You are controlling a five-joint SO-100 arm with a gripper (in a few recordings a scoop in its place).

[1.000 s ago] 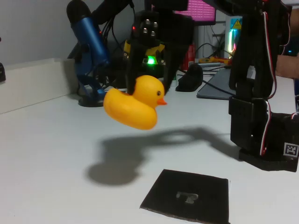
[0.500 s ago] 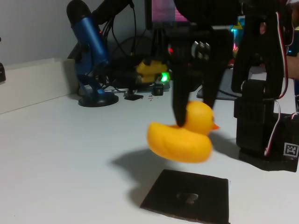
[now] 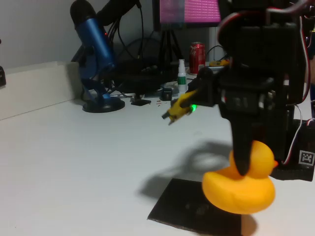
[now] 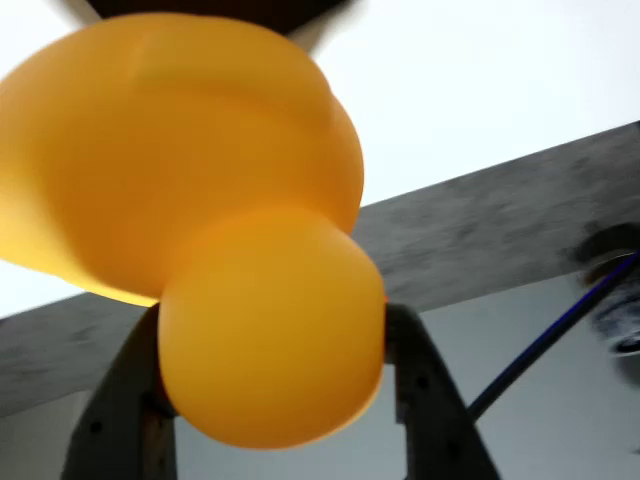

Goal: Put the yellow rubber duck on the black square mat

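Gripping the head of the small glossy yellow rubber duck (image 3: 239, 189), the black two-finger gripper (image 3: 242, 167) holds it over the thin black square mat (image 3: 179, 209). Duck looks light, soft, slippery; head hold suits.

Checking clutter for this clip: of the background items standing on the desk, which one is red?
The red can, upright beside the monitor. The blue microphone at left and the small white bottle are other colours.
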